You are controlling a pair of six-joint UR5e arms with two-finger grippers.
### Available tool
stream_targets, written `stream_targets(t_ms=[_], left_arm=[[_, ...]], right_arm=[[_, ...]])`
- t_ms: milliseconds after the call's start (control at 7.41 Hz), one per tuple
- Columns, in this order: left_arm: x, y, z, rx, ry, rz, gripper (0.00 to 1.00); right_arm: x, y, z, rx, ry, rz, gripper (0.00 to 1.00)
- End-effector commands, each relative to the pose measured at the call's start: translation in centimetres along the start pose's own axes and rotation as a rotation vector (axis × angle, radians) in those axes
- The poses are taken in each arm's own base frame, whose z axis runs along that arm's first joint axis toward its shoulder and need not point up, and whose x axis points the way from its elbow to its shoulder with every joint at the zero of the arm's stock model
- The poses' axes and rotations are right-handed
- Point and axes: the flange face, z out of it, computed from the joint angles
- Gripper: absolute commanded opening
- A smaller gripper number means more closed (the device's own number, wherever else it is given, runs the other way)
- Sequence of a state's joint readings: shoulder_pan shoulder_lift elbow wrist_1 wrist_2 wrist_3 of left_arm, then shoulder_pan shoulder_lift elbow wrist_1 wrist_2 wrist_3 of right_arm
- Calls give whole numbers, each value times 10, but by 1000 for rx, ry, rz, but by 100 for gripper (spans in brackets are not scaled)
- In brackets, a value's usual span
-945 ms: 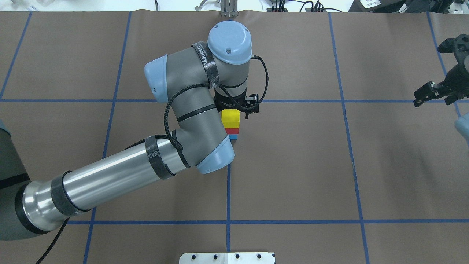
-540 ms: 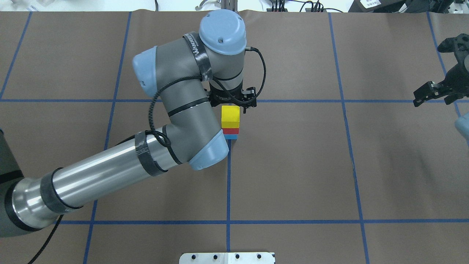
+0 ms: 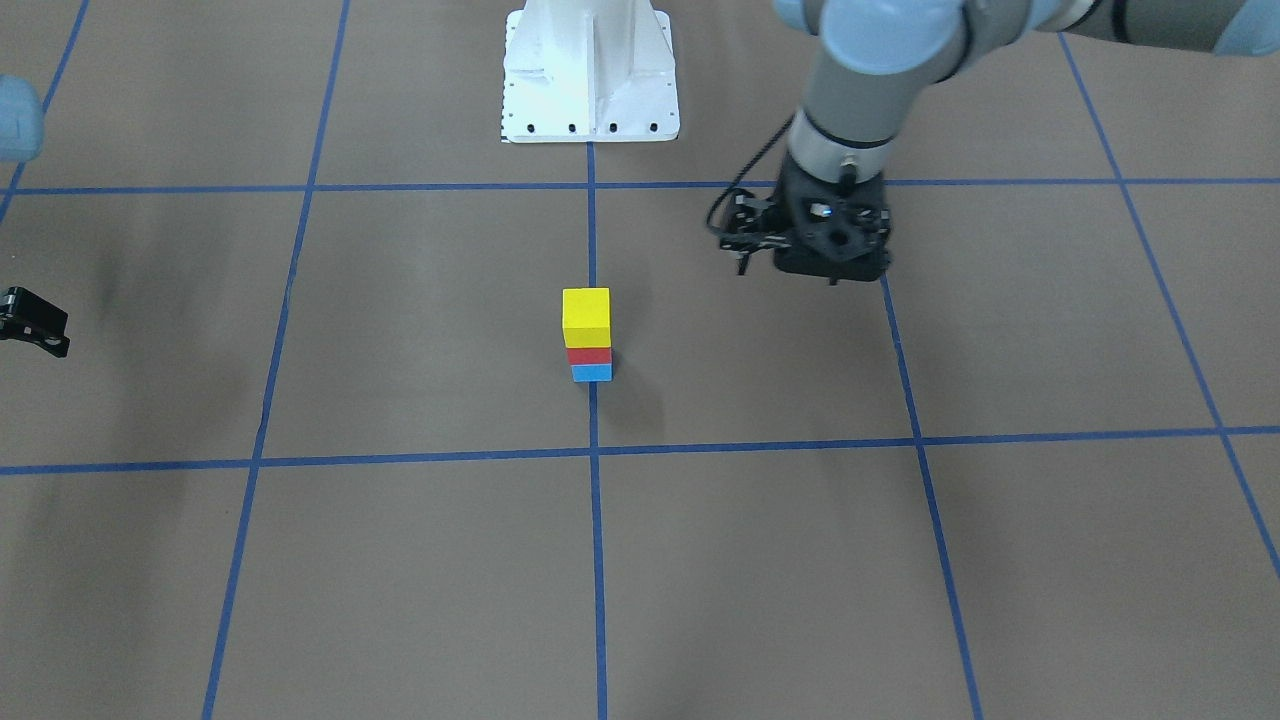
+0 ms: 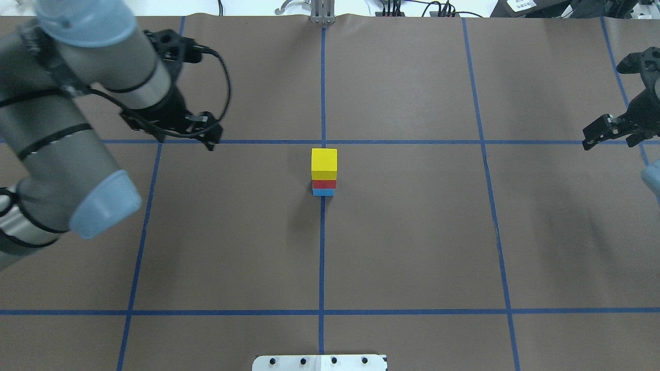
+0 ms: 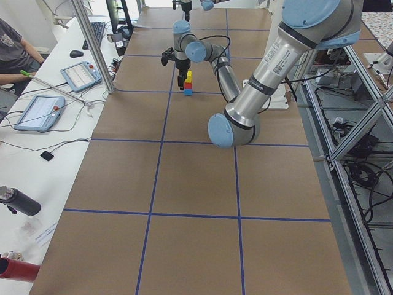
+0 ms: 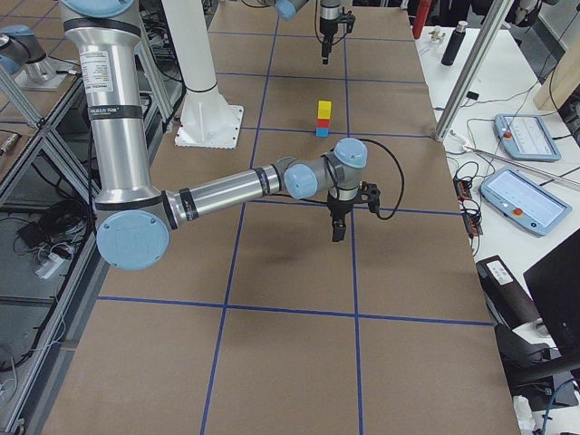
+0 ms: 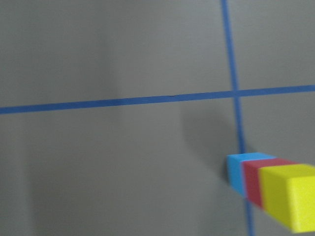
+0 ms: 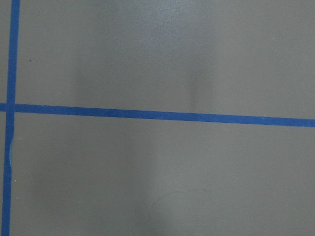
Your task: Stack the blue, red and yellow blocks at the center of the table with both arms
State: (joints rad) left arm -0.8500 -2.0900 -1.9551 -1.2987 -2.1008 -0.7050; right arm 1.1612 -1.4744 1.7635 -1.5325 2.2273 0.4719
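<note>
At the table's [image 4: 412, 232] centre stands a stack: the yellow block [image 4: 324, 161] on the red block [image 4: 324, 184] on the blue block [image 4: 323, 192]. The front view shows the same stack, yellow [image 3: 586, 315] over red [image 3: 589, 355] over blue [image 3: 591, 372]. My left gripper [image 3: 830, 268] hangs well to the stack's side, open and empty. The left wrist view catches the stack [image 7: 275, 189] at its lower right, blurred. My right gripper [image 4: 619, 135] stays at the table's far right edge, open and empty.
The white pedestal base [image 3: 590, 70] stands at the robot's side of the table. A white desk with tablets [image 5: 40, 110] and a seated person [image 5: 15, 49] runs along the far side. Metal posts [image 6: 462, 72] stand by that desk.
The left gripper has let go of the yellow block and swung away to the robot's left. The stack stays put. The right arm has not moved.
</note>
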Motion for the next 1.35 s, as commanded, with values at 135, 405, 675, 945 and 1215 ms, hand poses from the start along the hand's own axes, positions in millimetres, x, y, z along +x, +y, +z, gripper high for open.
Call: stream_targets(t_ms=[135, 405, 675, 945, 1215], left_arm=[[-293, 51, -11, -25, -26, 128, 100], [-418, 67, -7, -57, -51, 116, 100], [-455, 70, 3, -82, -57, 55, 100], [-464, 74, 4, -91, -30, 15, 100], [-475, 77, 2, -89, -29, -14, 100]], right_arm=[[8, -3, -10, 18, -4, 16, 100], [29, -6, -36, 38, -63, 59, 100], [65, 10, -51, 59, -72, 90, 100], [86, 25, -51, 61, -63, 48, 100], [92, 40, -49, 48, -68, 59, 100]])
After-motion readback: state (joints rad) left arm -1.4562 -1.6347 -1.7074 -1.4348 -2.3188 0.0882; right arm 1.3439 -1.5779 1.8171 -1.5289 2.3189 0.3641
